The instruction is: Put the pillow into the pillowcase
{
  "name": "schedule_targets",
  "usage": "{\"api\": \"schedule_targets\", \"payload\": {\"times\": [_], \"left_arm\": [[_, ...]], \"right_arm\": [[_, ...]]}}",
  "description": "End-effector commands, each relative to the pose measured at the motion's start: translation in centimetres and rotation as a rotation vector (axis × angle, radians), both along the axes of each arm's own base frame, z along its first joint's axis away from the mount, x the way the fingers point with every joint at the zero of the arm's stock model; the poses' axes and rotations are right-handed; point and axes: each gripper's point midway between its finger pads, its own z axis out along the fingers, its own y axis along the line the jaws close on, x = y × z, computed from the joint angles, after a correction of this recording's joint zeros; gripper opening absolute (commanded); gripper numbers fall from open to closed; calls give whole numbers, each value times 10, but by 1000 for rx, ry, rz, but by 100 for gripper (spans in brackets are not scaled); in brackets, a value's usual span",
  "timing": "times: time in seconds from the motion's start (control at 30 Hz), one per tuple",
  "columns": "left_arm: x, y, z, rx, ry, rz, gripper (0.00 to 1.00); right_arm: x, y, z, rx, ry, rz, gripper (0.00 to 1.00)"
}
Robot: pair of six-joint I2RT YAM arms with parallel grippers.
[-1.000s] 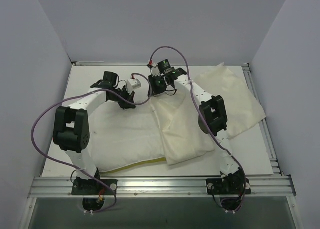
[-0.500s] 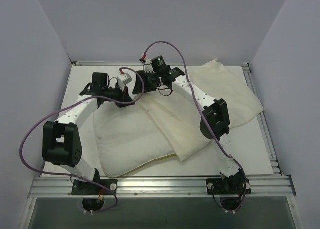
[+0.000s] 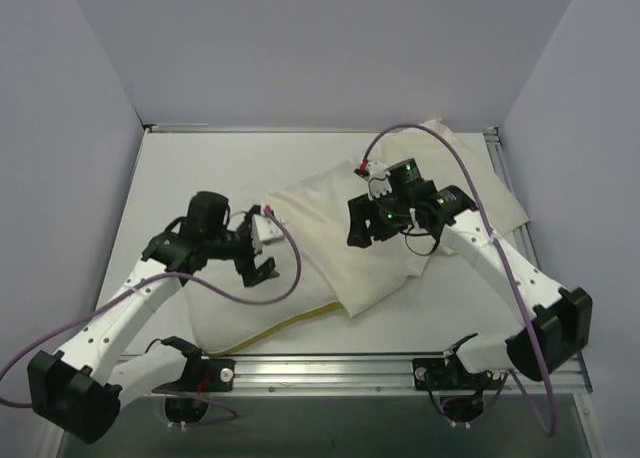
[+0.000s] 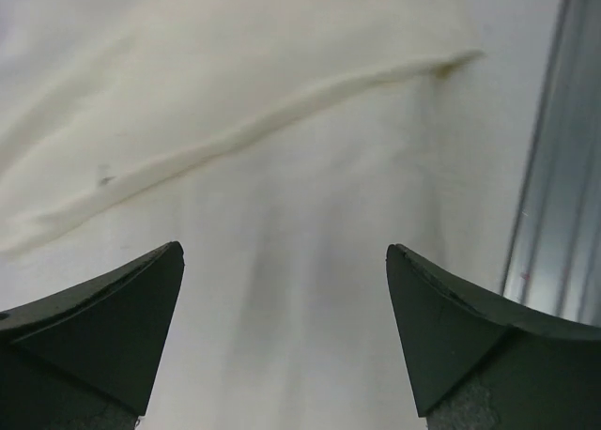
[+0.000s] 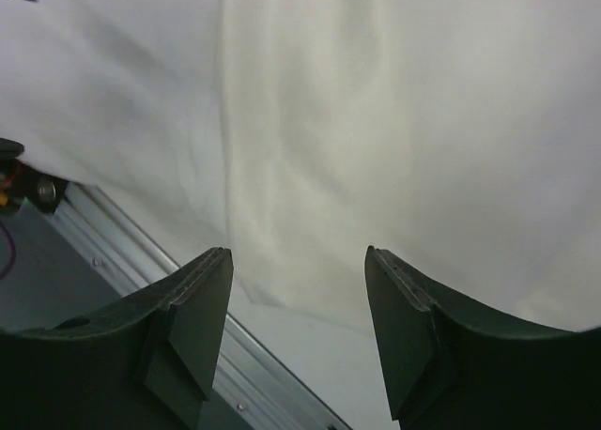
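Both tools have let go within the last second. A moment ago they were pinched shut at the far edge of the pillow [image 3: 250,306], working the cloth there; now the left tool [image 3: 262,265] stands wide open and the right tool [image 3: 358,224] has its jaws parted, and each wrist view shows only bare fabric between the fingers, nothing held.

The pillow has turned a little on the counter [image 3: 200,168] and lies with its yellow band [image 3: 290,325] along its near edge. The pillowcase [image 3: 320,233] covers its right end and trails off beyond that end. Whether that end sits inside the sack or just under it cannot be told. The left part of the pillow is uncovered, so I judge the job about half done, and a fresh grip on the case looks needed.

The left arm has swung back and reaches over the pillow's left part. The right arm bends in from the pillow's right side, its tool hovering over the covered end
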Motion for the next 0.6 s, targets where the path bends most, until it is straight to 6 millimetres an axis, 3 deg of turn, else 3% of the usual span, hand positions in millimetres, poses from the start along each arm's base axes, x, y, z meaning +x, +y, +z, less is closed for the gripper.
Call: {"api": "schedule_targets", "payload": {"times": [0.0, 0.07, 0.17, 0.3, 0.4, 0.43, 0.57], "left_arm": [[-71, 2, -63, 204, 110, -145, 97], [-95, -6, -82, 254, 148, -171, 97], [-98, -13, -93, 299, 106, -169, 97], [-96, -20, -104, 334, 153, -177, 97], [-94, -22, -103, 327, 147, -182, 97], [-93, -23, -103, 323, 144, -186, 97], [-93, -23, -111, 325, 142, -194, 98]], "right_arm": [[-71, -16, -32, -68, 103, 119, 59], [-96, -28, -57, -114, 137, 151, 59], [-114, -37, -84, -154, 171, 172, 57], [-134, -17, -95, -213, 121, 290, 58], [-138, -7, -104, -249, 108, 312, 63], [-141, 0, -106, -252, 97, 335, 68], [-113, -3, -121, -361, 81, 230, 70]]}}
